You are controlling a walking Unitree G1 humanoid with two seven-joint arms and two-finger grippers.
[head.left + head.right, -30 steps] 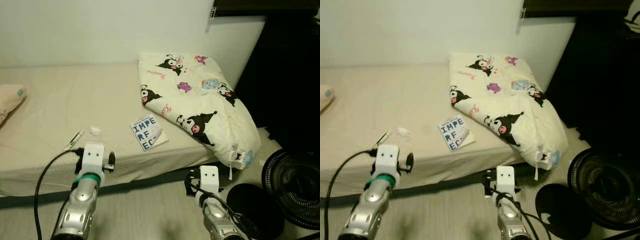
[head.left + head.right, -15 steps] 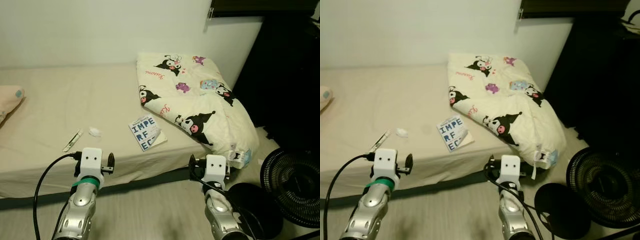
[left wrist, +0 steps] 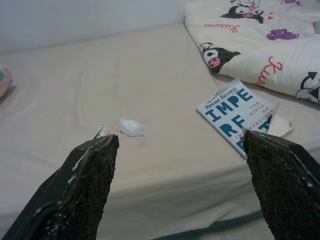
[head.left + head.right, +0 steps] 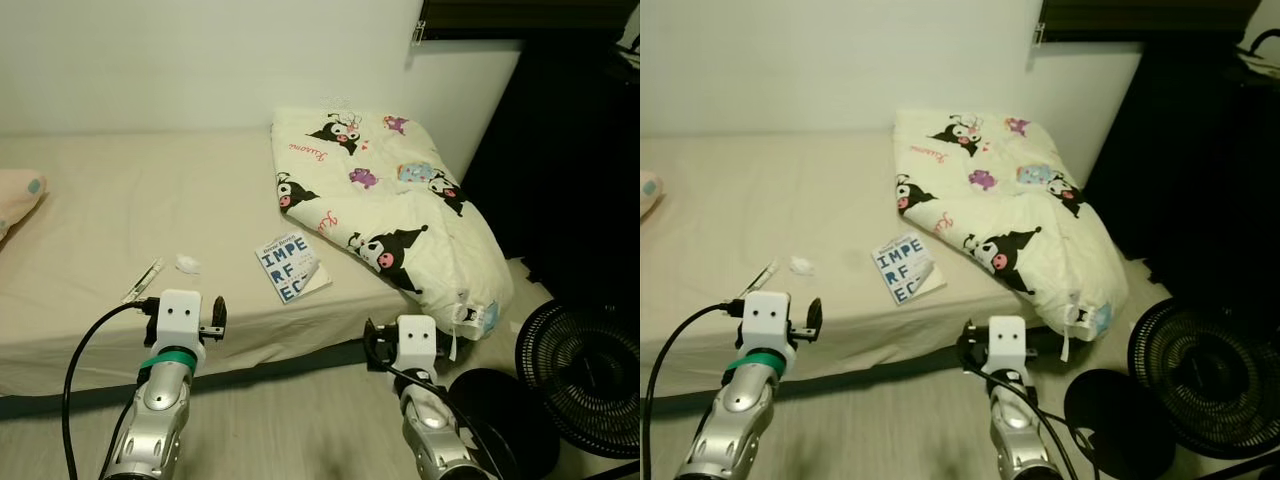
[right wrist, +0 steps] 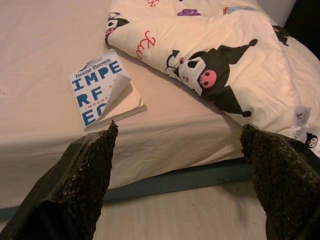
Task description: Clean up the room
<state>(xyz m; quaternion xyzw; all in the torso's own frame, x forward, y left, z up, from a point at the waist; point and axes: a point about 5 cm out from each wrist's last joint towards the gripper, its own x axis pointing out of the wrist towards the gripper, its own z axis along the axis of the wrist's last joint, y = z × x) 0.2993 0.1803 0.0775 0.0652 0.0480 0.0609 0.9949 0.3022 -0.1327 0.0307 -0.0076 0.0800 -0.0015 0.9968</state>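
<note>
There is one bed (image 4: pixel 100 210). On it lie one cartoon blanket (image 4: pixel 390 210), one book (image 4: pixel 291 267), one crumpled tissue (image 4: pixel 187 263) and one pen (image 4: pixel 143 281). Lower right, one black fan (image 4: pixel 583 375).

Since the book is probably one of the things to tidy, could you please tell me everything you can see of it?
The book is a thin white paperback with large blue letters, "IMPE / RF / EC", and the small name "Brené Brown" along its top edge. It lies flat and closed, cover up, on the cream bed sheet near the mattress's front edge, turned askew. One cover corner curls up, showing pages. The cartoon-print comforter lies just beside it; nothing holds it.
</note>
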